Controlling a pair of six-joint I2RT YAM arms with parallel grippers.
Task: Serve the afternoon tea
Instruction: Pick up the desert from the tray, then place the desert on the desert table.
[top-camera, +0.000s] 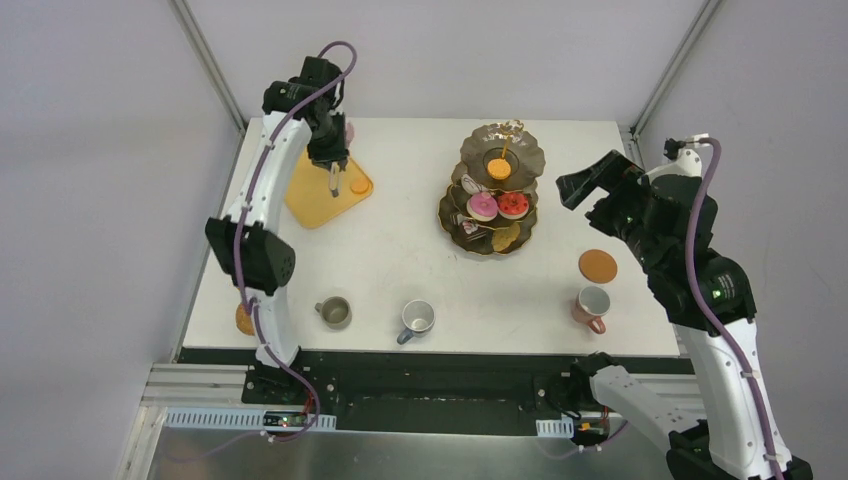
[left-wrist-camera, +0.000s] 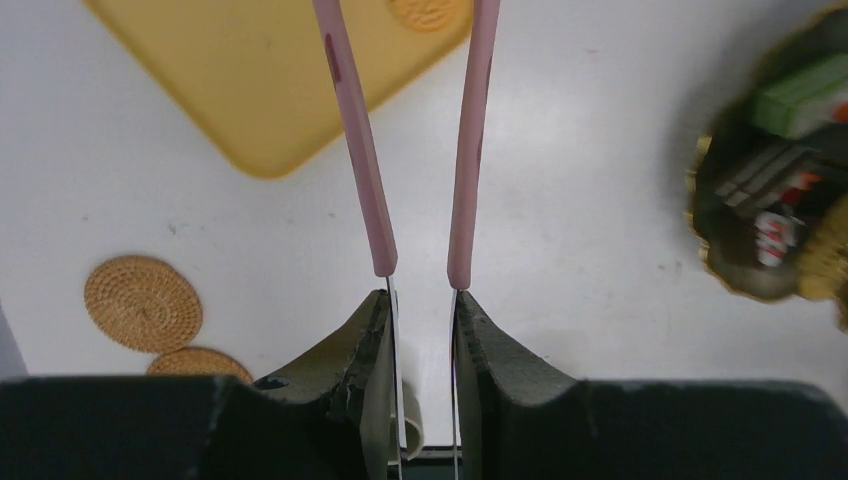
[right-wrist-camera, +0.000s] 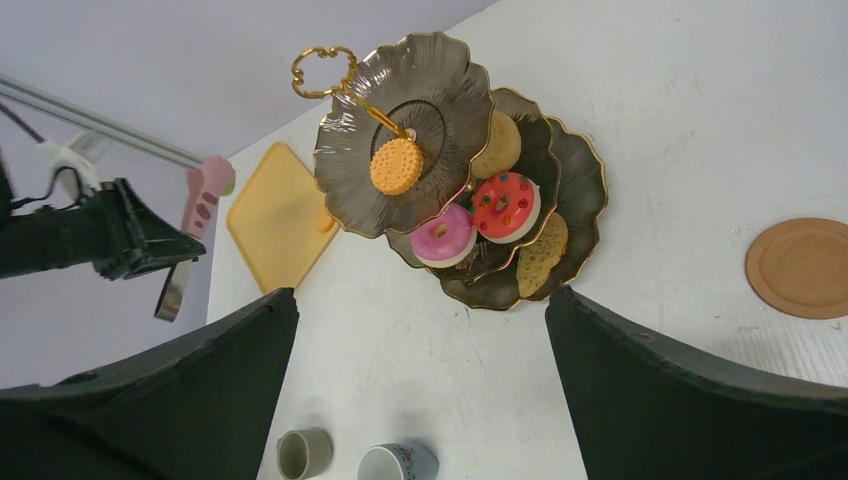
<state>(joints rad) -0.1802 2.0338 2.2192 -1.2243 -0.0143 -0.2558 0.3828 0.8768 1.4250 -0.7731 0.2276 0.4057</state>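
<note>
My left claw (left-wrist-camera: 422, 300) clamps the tongs (left-wrist-camera: 372, 200); my right claw (right-wrist-camera: 420, 300) gapes wide, empty — the stand (right-wrist-camera: 440, 75) holds an orange macaron (right-wrist-camera: 397, 165) and two doughnuts (right-wrist-camera: 443, 236), the tray (left-wrist-camera: 230, 80) a second macaron (left-wrist-camera: 425, 10).

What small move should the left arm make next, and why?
Probably move the tongs so that their tips straddle the orange macaron on the yellow tray. The left hand holds the tongs over the tray, and in the top view the macaron lies beside their metal handle end, not yet gripped.
</note>
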